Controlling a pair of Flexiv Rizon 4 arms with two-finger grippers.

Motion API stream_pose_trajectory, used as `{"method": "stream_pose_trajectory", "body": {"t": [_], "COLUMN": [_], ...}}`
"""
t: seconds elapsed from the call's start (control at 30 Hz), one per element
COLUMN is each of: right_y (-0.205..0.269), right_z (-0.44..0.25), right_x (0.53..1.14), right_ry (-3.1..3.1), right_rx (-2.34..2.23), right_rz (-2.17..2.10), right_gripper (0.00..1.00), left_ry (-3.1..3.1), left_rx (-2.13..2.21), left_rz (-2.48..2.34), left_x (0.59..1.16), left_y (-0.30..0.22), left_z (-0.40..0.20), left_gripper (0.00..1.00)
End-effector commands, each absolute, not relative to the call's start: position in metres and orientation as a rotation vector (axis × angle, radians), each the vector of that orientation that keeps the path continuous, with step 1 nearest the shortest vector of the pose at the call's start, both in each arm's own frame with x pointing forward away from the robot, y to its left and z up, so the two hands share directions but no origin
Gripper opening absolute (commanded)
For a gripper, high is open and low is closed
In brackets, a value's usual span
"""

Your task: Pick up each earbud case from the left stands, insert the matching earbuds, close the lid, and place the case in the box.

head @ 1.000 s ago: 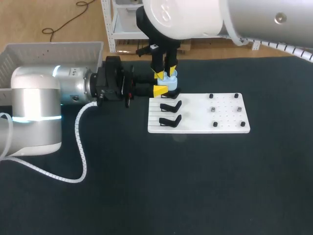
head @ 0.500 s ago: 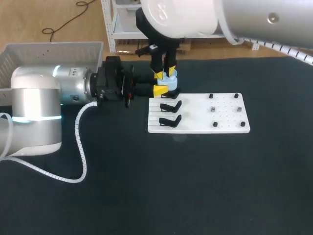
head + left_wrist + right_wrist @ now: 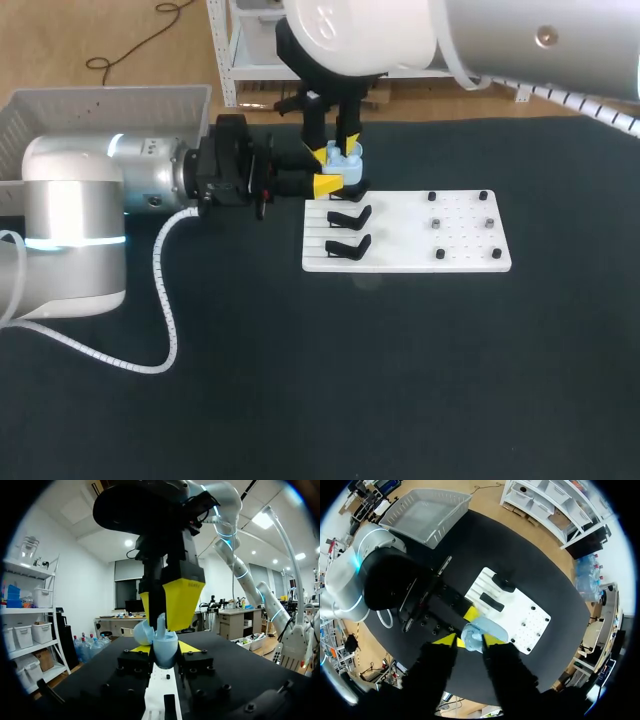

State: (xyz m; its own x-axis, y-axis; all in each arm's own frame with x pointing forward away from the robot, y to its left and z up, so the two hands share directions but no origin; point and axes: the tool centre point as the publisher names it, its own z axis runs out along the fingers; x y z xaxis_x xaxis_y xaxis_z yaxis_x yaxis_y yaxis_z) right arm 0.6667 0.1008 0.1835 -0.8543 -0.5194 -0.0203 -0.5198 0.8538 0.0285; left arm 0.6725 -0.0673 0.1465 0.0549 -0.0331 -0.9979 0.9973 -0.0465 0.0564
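Earbud case (image 3: 345,160), pale blue, was in the upper middle of the frame, at the upper left corner of the white board (image 3: 420,235); the left gripper (image 3: 334,180) came in from the left, its jaws closed narrowly on the lower part of the case from two sides; the right gripper (image 3: 337,153) hung just over the case top; whether it gripped anything I could not tell; three black stands (image 3: 350,215) stood on the board's left part; the box (image 3: 100,95) lay in the upper left corner.

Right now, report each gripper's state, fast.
Left gripper: holding the light blue plastic earbud case.
Right gripper: opening at that case.
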Motion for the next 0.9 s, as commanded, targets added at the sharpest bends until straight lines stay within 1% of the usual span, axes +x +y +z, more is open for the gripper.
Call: {"method": "stream_pose_trajectory", "body": {"t": [0.03,0.2,0.3,0.57,0.9], "right_y": [0.098,0.097,0.091,0.063,0.051], "right_z": [0.191,0.209,0.220,0.230,0.208], "right_x": [0.661,0.645,0.647,0.692,0.740], "right_ry": [3.008,2.965,2.936,2.882,2.910], "right_rx": [-0.841,-0.838,-0.781,-0.277,-0.136], "right_rz": [0.059,0.088,0.133,0.310,0.318], "right_gripper": [1.00,1.00,1.00,1.00,1.00], "left_ry": [1.121,1.121,1.121,1.121,1.121], "left_rx": [1.247,1.247,1.247,1.247,1.247], "left_rz": [-1.218,-1.218,-1.218,-1.218,-1.218], "left_x": [0.673,0.673,0.673,0.673,0.673], "left_y": [-0.068,-0.068,-0.068,-0.068,-0.068], "left_z": [0.147,0.147,0.147,0.147,0.147], "left_gripper": [0.00,0.00,0.00,0.00,0.00]}}
